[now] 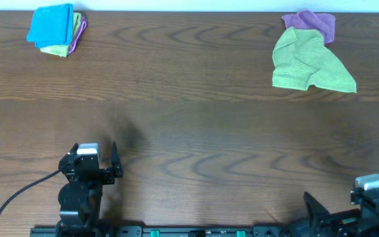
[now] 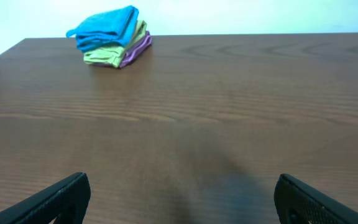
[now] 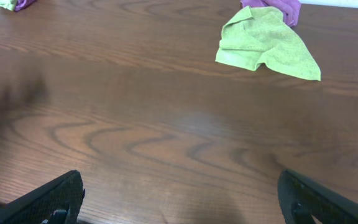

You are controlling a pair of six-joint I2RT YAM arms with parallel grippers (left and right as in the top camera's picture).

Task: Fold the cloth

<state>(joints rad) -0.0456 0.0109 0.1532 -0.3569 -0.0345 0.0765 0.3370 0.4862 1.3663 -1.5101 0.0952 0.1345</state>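
Observation:
The bright blue cloth (image 1: 50,25) lies folded on top of a small stack at the far left corner of the table, over a lime-green and a purple cloth. It also shows in the left wrist view (image 2: 107,26). My left gripper (image 1: 95,151) is open and empty near the front edge, far from the stack; its fingers frame bare table in the left wrist view (image 2: 182,199). My right gripper (image 1: 347,210) is open and empty at the front right corner, and its fingers show in the right wrist view (image 3: 179,196).
A loose lime-green cloth (image 1: 308,66) lies spread at the far right, with a crumpled purple cloth (image 1: 314,23) behind it; both show in the right wrist view (image 3: 266,43). The wooden table (image 1: 196,125) runs between the arms and the cloths.

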